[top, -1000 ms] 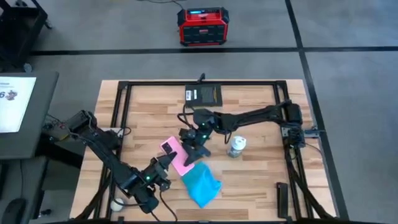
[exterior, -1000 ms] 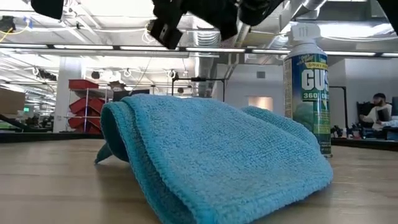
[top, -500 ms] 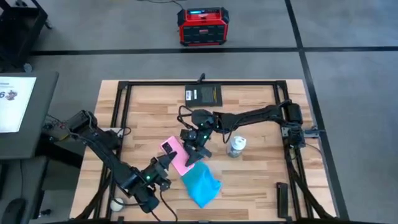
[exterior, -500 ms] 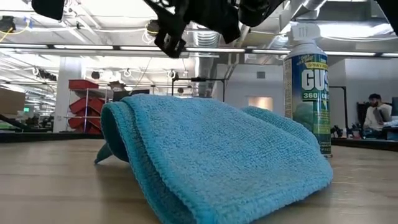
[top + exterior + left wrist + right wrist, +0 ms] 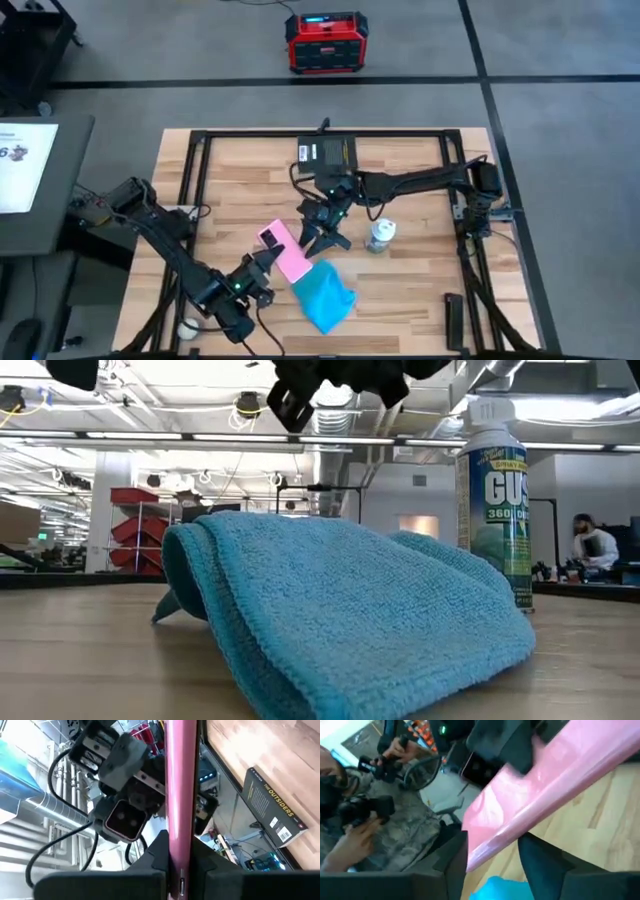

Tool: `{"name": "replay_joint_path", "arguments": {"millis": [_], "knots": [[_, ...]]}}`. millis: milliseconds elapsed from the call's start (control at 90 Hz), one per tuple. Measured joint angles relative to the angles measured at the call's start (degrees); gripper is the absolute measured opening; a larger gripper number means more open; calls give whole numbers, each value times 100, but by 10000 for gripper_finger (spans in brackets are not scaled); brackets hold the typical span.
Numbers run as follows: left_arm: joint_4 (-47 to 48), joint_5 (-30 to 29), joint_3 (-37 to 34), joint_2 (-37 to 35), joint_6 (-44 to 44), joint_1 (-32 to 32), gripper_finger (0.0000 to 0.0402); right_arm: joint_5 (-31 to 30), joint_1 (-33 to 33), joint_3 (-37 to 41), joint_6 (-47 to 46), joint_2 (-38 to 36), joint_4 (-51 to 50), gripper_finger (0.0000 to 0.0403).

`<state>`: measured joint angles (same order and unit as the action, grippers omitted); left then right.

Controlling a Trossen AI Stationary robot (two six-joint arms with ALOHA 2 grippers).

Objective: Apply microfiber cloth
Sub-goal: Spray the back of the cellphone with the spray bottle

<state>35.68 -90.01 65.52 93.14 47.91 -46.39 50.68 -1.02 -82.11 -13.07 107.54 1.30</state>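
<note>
Folded microfiber cloth (image 5: 323,296) lying near the worktop's (image 5: 420,290) near edge, left gripper (image 5: 268,262) pinching the pink phone (image 5: 286,253) just left of it, right gripper (image 5: 327,231) spread above the phone's far end, spray can (image 5: 380,236) to the right

One camera looks straight down on my whole surface (image 5: 400,300) from well above. Another sits at surface level, very near the microfiber cloth (image 5: 350,610), facing the room behind. Both show that cloth and the spray can (image 5: 493,500). My wrist cameras look close along the pink phone (image 5: 181,795).
</note>
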Motion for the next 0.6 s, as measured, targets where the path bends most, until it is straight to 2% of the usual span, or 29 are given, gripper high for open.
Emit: {"name": "replay_joint_path", "arguments": {"millis": [200, 300, 389, 511, 600], "knots": [[0, -1, 0, 0, 1, 7, 6, 56, 257, 12, 393, -3, -479, 143], [-88, -142, 21, -15, -71, 15, 6, 44, 229, 13, 716, -319, -630, 138], [5, 1, 6, -20, -10, 20, 6, 24, 112, 13, 1140, -820, -1381, 130], [44, 61, -10, 8, 1, 73, 6, -626, 244, -10, 1952, -1800, -2757, 118], [97, 4, -7, -9, -41, 101, 6, -1404, 588, 194, 2346, -2360, -3014, 111]]}}
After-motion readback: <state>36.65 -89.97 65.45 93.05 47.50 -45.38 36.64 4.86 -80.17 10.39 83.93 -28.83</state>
